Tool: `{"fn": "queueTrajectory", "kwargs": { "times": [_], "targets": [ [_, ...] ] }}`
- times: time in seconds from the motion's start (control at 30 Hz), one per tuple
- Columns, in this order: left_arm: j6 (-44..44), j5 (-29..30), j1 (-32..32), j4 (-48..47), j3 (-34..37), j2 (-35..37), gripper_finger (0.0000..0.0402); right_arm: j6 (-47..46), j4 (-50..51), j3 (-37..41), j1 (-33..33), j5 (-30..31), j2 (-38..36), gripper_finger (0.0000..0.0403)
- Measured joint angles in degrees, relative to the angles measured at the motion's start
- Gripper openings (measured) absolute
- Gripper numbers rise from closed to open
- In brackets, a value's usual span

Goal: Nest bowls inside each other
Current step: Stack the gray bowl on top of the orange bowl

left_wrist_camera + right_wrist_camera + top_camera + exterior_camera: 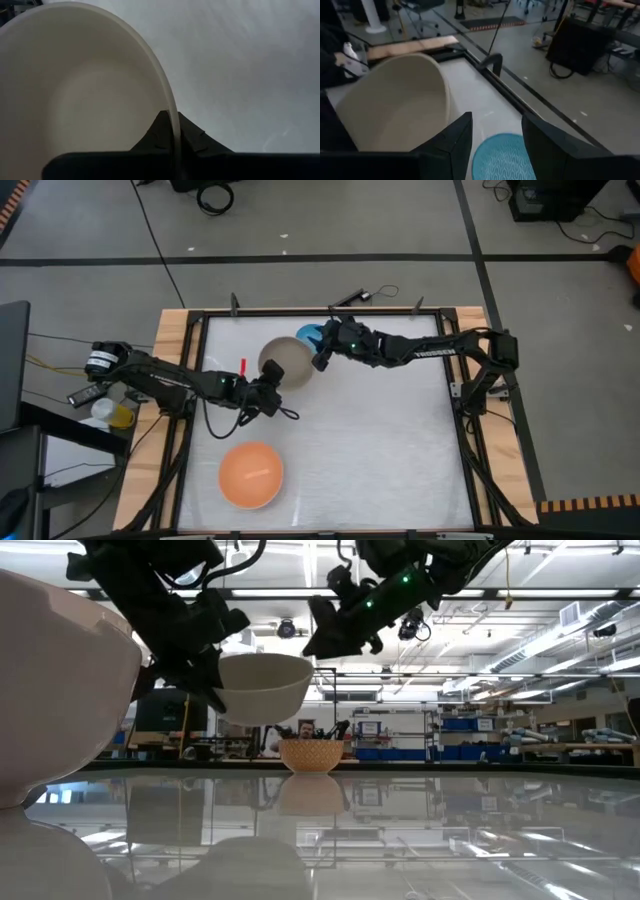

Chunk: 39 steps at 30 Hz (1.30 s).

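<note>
The grey-beige bowl (288,362) hangs above the table's far middle, with my left gripper (270,393) shut on its rim. The low view shows this bowl (265,685) well above the surface. The small blue bowl (308,335) rests on the table just beyond it. My right gripper (322,358) hovers open above the blue bowl (502,157), one finger on each side of it in the right wrist view, touching nothing. The salmon-orange bowl (250,473) sits on the table near the front left. The salmon-orange bowl (60,690) stands upright close to the low camera. My left gripper pinches the grey-beige bowl's rim (175,127) on the side nearest that arm, one finger inside the bowl and one outside. The fingers come slanting down from the table's left. The bowl is lifted clear of the table, mouth up, roughly upright.
A black rail and wooden frame (180,330) border the white table. A small red object (243,366) lies left of the held bowl. A loose cable (285,415) trails by my left gripper. Open surface lies in the middle and right of the table.
</note>
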<state>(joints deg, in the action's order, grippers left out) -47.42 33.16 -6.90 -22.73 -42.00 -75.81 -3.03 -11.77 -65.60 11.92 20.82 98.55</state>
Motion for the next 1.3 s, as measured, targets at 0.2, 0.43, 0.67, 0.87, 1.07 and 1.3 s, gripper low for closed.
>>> {"fn": "queueTrajectory", "kwargs": {
  "times": [0.2,0.43,0.67,0.87,1.07,1.3],
  "targets": [
    [-0.69,-0.50,0.11,-0.11,0.00,0.00,0.0003,-1.59,-0.13,0.16,-0.24,-4.00,0.63,0.0178],
    [-1.28,-1.43,1.01,1.26,0.00,0.00,0.0003,-2.53,-0.09,0.44,-1.14,-4.38,1.06,0.0178],
    [-2.08,-1.93,0.90,2.67,0.02,-0.07,0.0003,-3.47,0.02,0.44,-1.11,-3.74,4.38,0.0170],
    [6.22,-1.72,0.87,4.35,0.02,0.00,0.0024,-3.24,0.20,0.42,-1.42,-2.71,4.32,0.0065],
    [18.16,-1.01,0.90,8.09,-0.09,0.11,0.0084,-2.98,1.39,0.35,-1.18,0.10,4.25,0.0018],
    [33.62,0.91,0.94,4.27,-0.04,2.56,0.0186,2.25,6.23,0.68,-1.94,9.96,4.38,0.0013]
  ]
}}
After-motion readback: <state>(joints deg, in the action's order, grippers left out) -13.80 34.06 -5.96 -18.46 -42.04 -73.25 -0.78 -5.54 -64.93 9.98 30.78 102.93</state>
